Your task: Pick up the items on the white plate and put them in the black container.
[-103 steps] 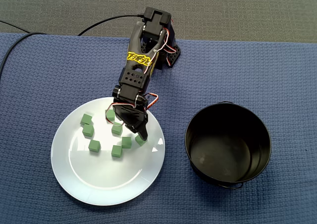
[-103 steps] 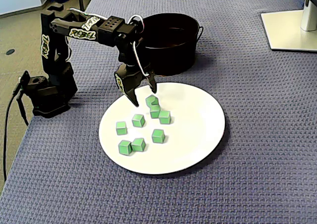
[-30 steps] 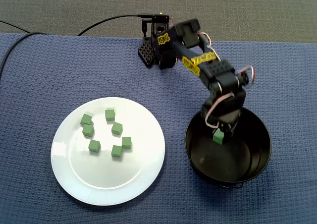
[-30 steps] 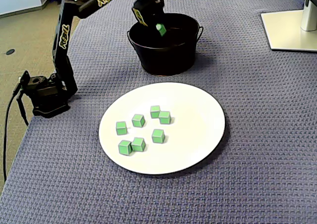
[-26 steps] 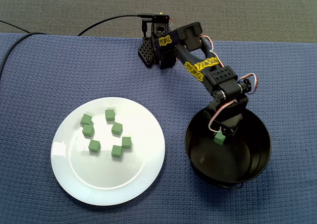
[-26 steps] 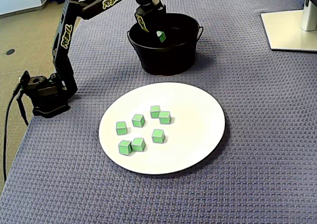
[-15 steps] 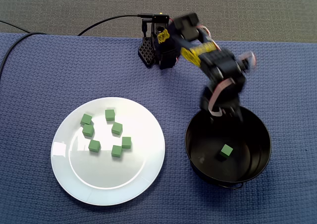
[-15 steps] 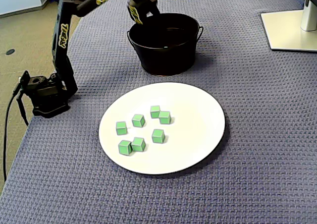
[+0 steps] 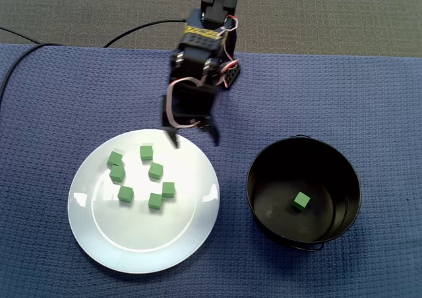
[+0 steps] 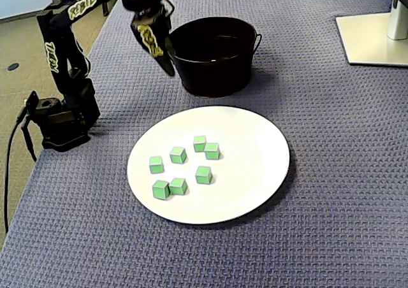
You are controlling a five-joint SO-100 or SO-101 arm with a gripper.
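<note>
Several green cubes (image 9: 155, 171) lie on the left half of the white plate (image 9: 145, 242) in a fixed view; another fixed view shows the cubes (image 10: 203, 174) on the plate (image 10: 252, 154) too. One green cube (image 9: 301, 201) rests on the floor of the black container (image 9: 252, 179). My gripper (image 9: 196, 139) hangs open and empty over the plate's far right rim, between plate and container. From the side, the gripper (image 10: 164, 55) is raised just left of the container (image 10: 213, 65).
Blue woven cloth covers the table. The arm's base (image 10: 60, 119) stands at the cloth's edge, with a black cable (image 9: 142, 29) running off behind it. A white monitor foot (image 10: 373, 36) sits at the far right corner.
The gripper has let the green cube fall into the container and has swung back from above the container to the plate's far rim, open and empty.
</note>
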